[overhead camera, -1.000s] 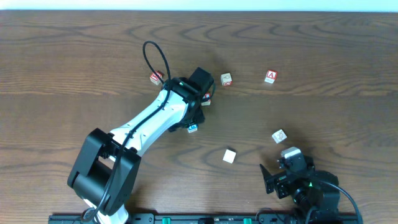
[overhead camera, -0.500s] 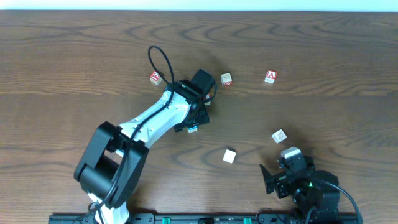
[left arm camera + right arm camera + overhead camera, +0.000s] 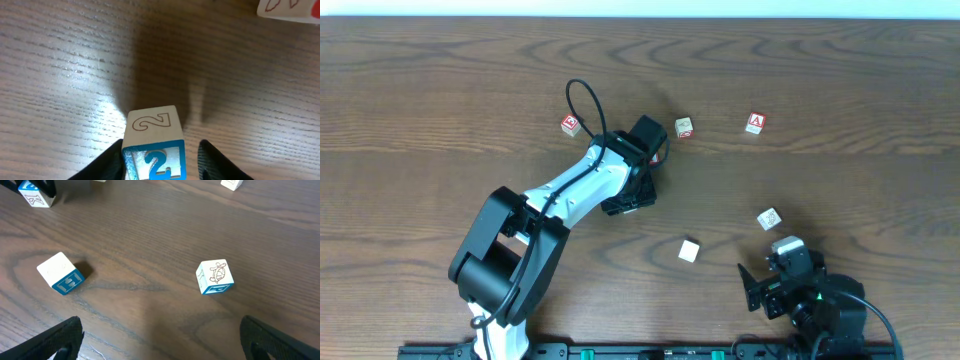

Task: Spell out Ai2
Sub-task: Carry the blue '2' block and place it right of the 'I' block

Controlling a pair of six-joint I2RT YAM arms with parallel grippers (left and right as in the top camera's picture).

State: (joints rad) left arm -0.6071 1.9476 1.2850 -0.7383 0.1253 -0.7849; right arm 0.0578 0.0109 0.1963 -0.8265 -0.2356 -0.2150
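While my left pincer (image 3: 160,162) closes on the "2" block (image 3: 154,144) between its fingers, still on the table (image 3: 60,75), I judge this the grasp step, next needing a set-down beyond the red-lettered block (image 3: 287,9) ahead to my right, its letter unreadable.

Left arm's base link swung right, claw (image 3: 160,167) w/ 2 block (image 3: 154,145) — slightly nearer mid-table.

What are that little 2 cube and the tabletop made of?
The 2 cube looks like pale unvarnished wood, its top numeral outlined and its side painted glossy blue. The table shows dark brown wood grain with a soft sheen, though it may be laminate.
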